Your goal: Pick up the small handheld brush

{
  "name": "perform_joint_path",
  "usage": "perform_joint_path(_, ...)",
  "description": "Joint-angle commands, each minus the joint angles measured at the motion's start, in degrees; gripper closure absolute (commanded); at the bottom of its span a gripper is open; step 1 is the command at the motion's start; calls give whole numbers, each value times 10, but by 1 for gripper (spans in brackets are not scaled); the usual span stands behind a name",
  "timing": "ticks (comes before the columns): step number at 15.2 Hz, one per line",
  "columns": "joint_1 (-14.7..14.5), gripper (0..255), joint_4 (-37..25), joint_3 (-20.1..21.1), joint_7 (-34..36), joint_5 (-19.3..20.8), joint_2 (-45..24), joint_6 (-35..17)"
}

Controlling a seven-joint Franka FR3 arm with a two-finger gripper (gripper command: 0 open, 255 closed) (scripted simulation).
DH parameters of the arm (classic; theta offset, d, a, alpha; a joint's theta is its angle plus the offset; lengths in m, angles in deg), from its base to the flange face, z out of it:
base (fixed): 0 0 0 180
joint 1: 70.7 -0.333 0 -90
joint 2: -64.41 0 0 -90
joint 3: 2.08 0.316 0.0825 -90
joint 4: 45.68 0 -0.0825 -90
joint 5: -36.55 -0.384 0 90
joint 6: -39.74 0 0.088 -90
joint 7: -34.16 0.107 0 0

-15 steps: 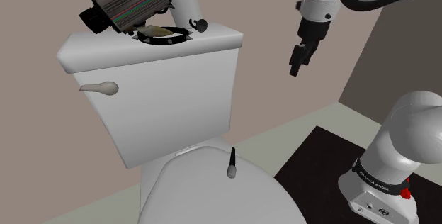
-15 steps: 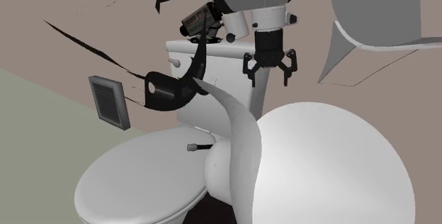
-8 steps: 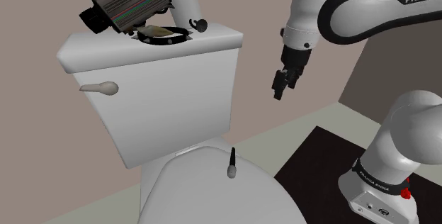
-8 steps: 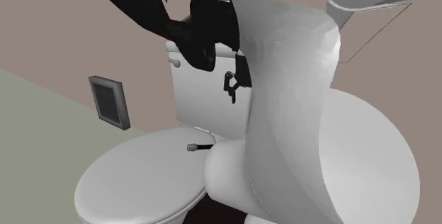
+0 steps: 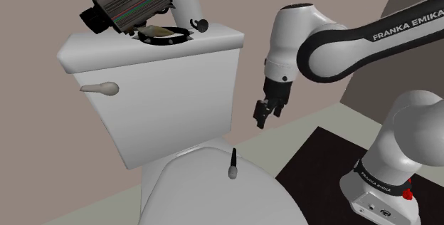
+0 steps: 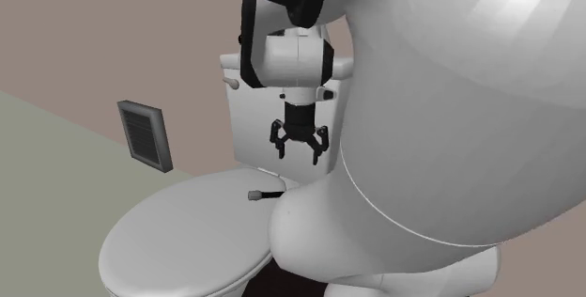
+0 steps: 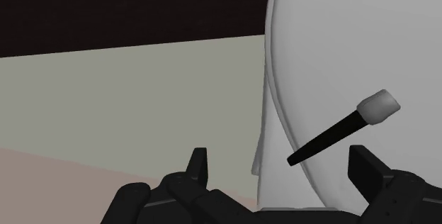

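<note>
The approach is judged to be in hand: the gripper [image 5: 262, 113] is held open and empty above the brush [image 5: 233, 165], which is laid on the toilet lid [image 5: 199, 195]. Next, lowering astride the black handle is called for.

My gripper [image 5: 260, 115]: all black. Arm [image 5: 292, 31]: white, dark joints w/ white lettering. Brush [image 5: 233, 161]: black handle, pale grey head. Toilet lid [image 5: 206, 195] + tank [image 5: 171, 88]: plain white. Lever [image 5: 99, 87]: off-white. Box [image 5: 128, 3] at 11 o'clock in shoulder view: grey-brown, red/green stripes, black end. Roll [image 5: 186, 1]: white. Wall [image 5: 28, 131]: taupe. Floor [image 6: 47, 173]: pale grey-green. Mat [image 5: 320, 163] at 5 o'clock: v. dark. Vent [image 6: 146, 135]: grey, slatted.
</note>
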Motion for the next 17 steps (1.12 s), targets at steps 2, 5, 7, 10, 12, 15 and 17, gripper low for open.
perform_joint_path(2,-8,0,-3,23,27,-23,-54,-51)
perform_joint_path(5,-15,0,-13,50,57,-41,-115,-104)
perform_joint_path(7,-18,0,-23,66,77,-48,-158,-138)
perform_joint_path(10,-23,0,-44,90,112,-49,-227,-189)
perform_joint_path(12,-25,0,-61,103,138,-42,-275,-222)
perform_joint_path(15,-29,0,-73,109,159,-30,-315,-251)
perform_joint_path(17,-30,0,-70,108,163,-22,-333,-270)
